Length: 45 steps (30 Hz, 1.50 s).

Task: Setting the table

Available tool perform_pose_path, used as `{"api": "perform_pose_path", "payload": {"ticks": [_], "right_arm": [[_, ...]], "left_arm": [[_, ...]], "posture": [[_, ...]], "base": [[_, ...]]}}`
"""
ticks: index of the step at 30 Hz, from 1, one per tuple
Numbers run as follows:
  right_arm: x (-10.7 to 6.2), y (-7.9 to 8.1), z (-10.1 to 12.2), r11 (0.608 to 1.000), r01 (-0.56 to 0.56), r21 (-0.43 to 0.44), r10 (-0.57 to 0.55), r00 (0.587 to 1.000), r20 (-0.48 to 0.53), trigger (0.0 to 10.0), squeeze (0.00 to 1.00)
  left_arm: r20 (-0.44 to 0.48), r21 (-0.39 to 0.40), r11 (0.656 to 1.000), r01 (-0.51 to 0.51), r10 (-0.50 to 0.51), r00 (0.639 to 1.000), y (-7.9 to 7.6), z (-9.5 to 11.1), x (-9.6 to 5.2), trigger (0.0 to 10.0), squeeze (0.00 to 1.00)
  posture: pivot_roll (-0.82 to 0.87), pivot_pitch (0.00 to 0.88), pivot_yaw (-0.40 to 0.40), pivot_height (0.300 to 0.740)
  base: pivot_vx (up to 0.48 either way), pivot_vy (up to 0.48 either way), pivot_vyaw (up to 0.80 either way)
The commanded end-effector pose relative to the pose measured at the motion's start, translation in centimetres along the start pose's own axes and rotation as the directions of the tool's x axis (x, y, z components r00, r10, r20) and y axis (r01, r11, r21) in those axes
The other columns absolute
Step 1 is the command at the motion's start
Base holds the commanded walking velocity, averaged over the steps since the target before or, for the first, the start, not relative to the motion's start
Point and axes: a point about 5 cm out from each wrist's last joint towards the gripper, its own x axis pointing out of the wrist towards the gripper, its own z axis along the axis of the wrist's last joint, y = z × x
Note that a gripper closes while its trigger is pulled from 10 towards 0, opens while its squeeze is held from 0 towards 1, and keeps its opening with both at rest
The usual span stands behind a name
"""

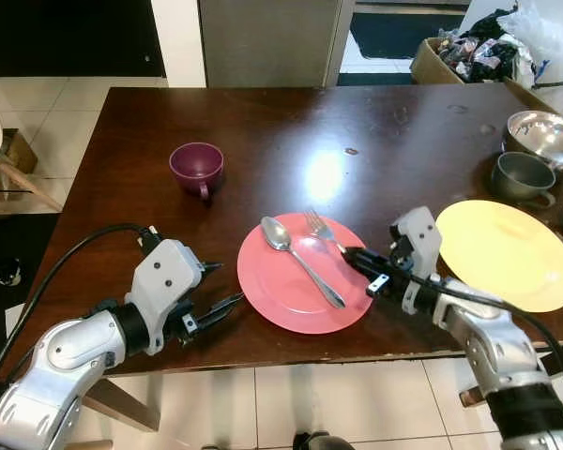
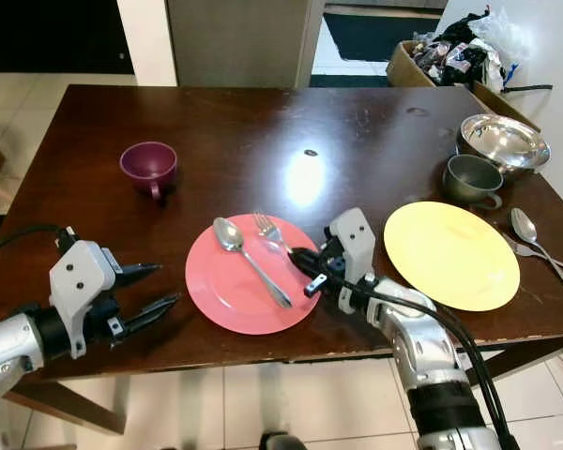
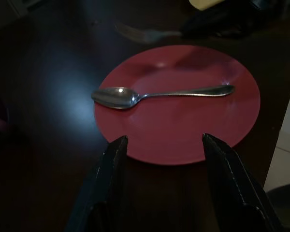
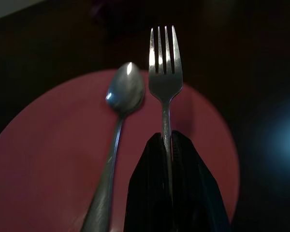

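Steel fork (image 4: 165, 77): handle end hidden between the fingers of the right gripper (image 1: 357, 259), which is clamped on it; tines jut past the fingertips over the far rim of the red plate (image 1: 305, 273)
Spoon (image 1: 300, 258): lying on that plate, just beside the fork, handle cut off in the right wrist view
Left gripper (image 1: 223, 286): fingers spread wide, holding nothing, low at the plate's near-left edge
Yellow plate (image 1: 507, 251): just beyond the right gripper's outer side

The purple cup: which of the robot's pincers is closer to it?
Left. The left pincer hovers open at the table's near edge, below the purple cup; the right pincer, gripping the fork, is at the red plate's right edge.
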Motion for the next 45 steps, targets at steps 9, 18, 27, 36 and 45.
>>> {"api": "perform_pose_path", "payload": {"ticks": [9, 18, 27, 36, 45], "right_arm": [[2.2, -0.4, 0.0, 0.999, 0.023, 0.030, -0.023, 0.999, 0.028, 10.0, 0.00], [2.9, -0.2, -1.0, 0.998, 0.030, 0.051, -0.030, 1.000, -0.001, 10.0, 0.00], [2.7, 0.3, -1.5, 0.998, 0.017, 0.061, -0.018, 1.000, 0.013, 10.0, 0.00], [2.6, 0.4, -1.3, 0.997, 0.009, 0.071, -0.011, 1.000, 0.028, 10.0, 1.00], [1.1, -0.3, 1.3, 0.999, 0.046, -0.008, -0.045, 0.993, 0.113, 10.0, 0.00]], "left_arm": [[-0.025, 0.019, 0.999, 0.036, -0.036, 0.999, 0.5, 0.6, 0.1, 10.0, 0.00], [-0.052, 0.013, 1.000, 0.025, -0.024, 0.998, 0.5, 0.6, -0.6, 10.0, 0.00], [-0.050, -0.005, 0.999, 0.035, -0.035, 0.998, 0.0, 0.4, -0.1, 10.0, 0.00], [-0.047, -0.010, 0.999, 0.034, -0.034, 0.998, -0.1, 0.3, 0.2, 10.0, 0.00], [-0.044, -0.019, 1.000, 0.020, -0.020, 0.999, -0.2, 0.0, 0.3, 10.0, 0.00]], "posture": [[-0.02, 0.097, 0.051, 0.740], [0.01, 0.118, 0.048, 0.740], [-0.02, 0.121, 0.041, 0.740], [-0.03, 0.116, 0.031, 0.740], [-0.05, 0.105, 0.027, 0.740]], "base": [[0.000, 0.000, 0.00], [0.000, 0.000, 0.00], [0.000, 0.000, 0.00], [0.000, 0.000, 0.00], [0.000, 0.000, 0.00]]}}
